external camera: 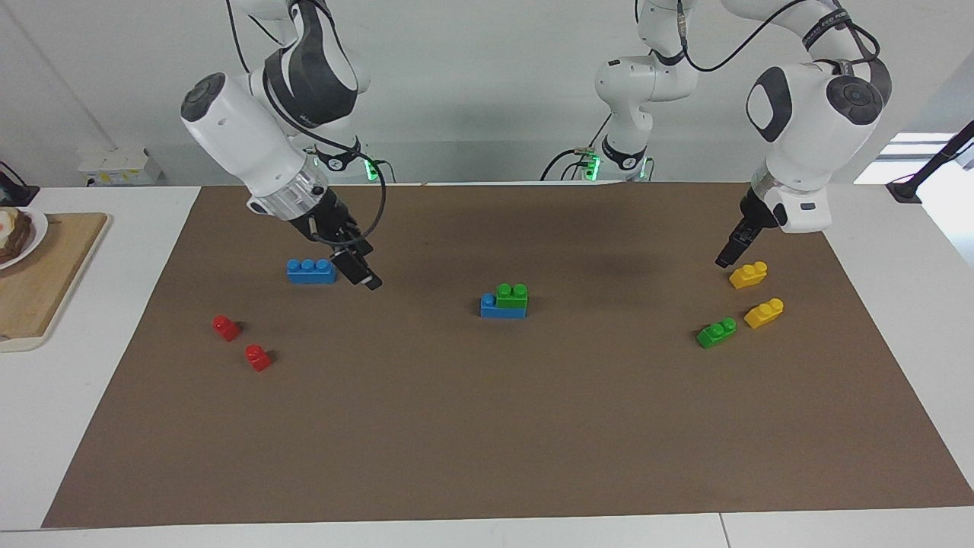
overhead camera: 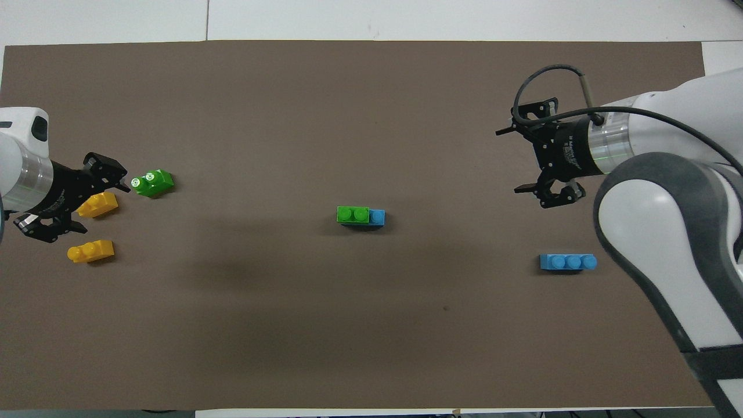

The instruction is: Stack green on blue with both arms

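Observation:
At the mat's middle a green brick sits stacked on one end of a blue brick. A second blue brick lies alone toward the right arm's end. My right gripper hangs open and empty high above the table. A second green brick lies toward the left arm's end. My left gripper is open and empty, high over the yellow bricks close to that green brick.
Two yellow bricks lie by the loose green one. Two red bricks lie farther out than the loose blue brick. A wooden board with a plate sits off the brown mat.

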Controlling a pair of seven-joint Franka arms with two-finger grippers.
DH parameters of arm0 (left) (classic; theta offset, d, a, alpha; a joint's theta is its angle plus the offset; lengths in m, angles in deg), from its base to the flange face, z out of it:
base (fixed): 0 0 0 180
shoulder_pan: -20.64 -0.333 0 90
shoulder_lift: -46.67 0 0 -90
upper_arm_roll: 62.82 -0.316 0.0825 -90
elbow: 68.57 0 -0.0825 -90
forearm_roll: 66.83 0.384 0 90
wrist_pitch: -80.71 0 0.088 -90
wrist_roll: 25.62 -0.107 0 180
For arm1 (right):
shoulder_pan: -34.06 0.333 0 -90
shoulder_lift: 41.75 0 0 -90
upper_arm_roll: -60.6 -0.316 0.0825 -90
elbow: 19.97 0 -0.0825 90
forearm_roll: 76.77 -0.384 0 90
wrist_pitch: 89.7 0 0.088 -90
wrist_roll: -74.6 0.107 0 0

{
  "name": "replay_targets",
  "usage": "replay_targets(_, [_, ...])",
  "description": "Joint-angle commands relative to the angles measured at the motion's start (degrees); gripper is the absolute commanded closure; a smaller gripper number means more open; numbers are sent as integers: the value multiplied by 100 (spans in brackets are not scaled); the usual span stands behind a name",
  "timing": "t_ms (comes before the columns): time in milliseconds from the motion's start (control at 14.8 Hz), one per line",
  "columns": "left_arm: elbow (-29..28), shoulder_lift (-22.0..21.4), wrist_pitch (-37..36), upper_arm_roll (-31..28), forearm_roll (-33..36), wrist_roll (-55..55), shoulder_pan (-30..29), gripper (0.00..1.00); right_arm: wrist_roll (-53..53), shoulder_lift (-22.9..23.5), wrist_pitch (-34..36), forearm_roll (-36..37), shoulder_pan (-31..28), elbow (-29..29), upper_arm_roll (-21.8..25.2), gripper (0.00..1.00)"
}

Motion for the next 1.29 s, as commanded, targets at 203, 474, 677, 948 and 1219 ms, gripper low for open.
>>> replay_targets(203, [-126, -242, 35, 46, 24, -246, 41, 0, -2296, -160, 1117, 1020, -515, 622, -42, 0])
replay_targets(474, [137, -198, -158, 55, 33, -1394, 58, 0, -4002, -327, 1408, 1759, -665, 807, -34, 0])
replay_targets(677, [303, -198, -281, 46, 42, -2257, 14, 0, -4848, -494, 1645, 1883, -779, 807, -25, 0])
replay_targets(948, [803, -128, -834, 28, 77, -3207, -4, 0, -5587, -591, 1847, 2112, -832, 799, -34, 0])
replay_targets(1219, [1217, 48, -1178, 63, 68, -3279, 58, 0, -5798, -609, 1953, 2182, -929, 790, -34, 0])
